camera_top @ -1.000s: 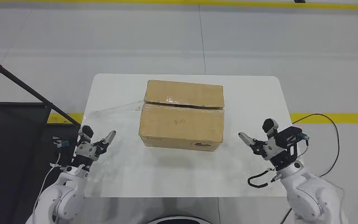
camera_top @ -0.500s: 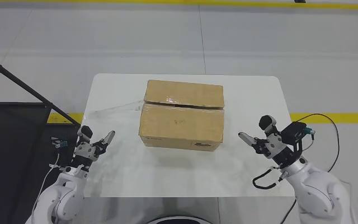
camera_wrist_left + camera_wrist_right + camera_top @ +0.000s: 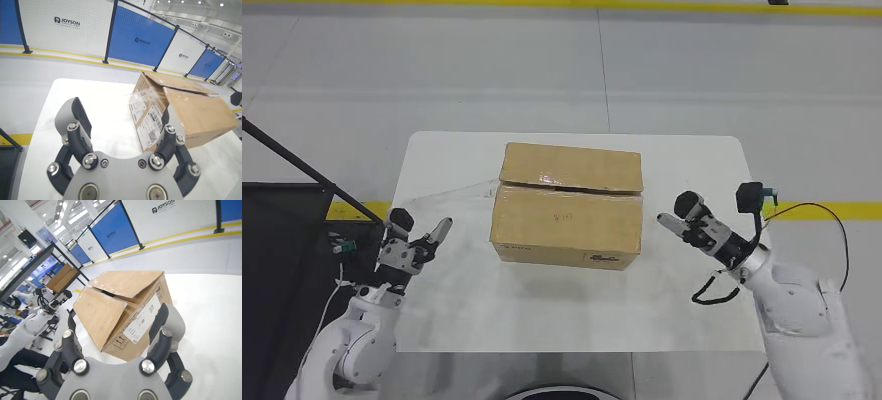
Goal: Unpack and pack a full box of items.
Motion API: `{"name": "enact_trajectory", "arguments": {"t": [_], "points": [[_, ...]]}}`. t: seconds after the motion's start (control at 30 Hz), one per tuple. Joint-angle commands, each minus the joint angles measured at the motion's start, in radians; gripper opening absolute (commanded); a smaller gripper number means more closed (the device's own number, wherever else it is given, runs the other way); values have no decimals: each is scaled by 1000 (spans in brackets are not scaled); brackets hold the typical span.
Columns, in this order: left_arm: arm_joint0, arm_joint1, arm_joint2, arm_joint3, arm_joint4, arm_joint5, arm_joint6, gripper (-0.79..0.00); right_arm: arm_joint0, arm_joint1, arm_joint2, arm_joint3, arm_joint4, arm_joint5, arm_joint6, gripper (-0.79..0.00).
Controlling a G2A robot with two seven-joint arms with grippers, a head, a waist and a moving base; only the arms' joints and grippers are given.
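Note:
A brown cardboard box (image 3: pixel 567 205) stands in the middle of the white table (image 3: pixel 692 165). Its top flaps lie down with a ragged gap along the seam. A strip of clear tape (image 3: pixel 447 192) hangs off its left end, also visible as tape (image 3: pixel 143 94) in the left wrist view. My left gripper (image 3: pixel 422 222) is open near the middle of the table's left edge, apart from the box (image 3: pixel 198 117), with nothing between its fingers. My right gripper (image 3: pixel 674 212) is open just right of the box's labelled end (image 3: pixel 143 321), not touching it.
A black pole (image 3: pixel 302 165) and a dark panel (image 3: pixel 282 240) stand off the table's left side. A black cable (image 3: pixel 817 210) loops behind my right arm. Bare table lies in front of the box and at its right.
My right gripper has moved left and away from the table's front edge, closer to the box's right end, and has turned. My left gripper has shifted slightly toward the box.

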Motion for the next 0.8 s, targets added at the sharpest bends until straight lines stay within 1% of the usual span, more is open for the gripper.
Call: {"name": "enact_trajectory", "arguments": {"t": [0.0,0.13,0.27,0.57,0.77], "points": [[3,0,-11,-5,-22,-11,-10,0,43,1,-19,48,68,-7,52,0],[8,-1,-25,-2,-89,-43,-28,0,106,2,-59,129,169,-33,116,0],[14,-1,-46,3,-149,-63,-44,0,157,1,-101,184,223,-37,158,0],[20,-1,-55,3,-168,-73,-53,0,237,1,-178,259,301,-58,239,0],[20,-1,-55,3,-168,-73,-53,0,267,1,-208,295,369,-90,276,0]]}}
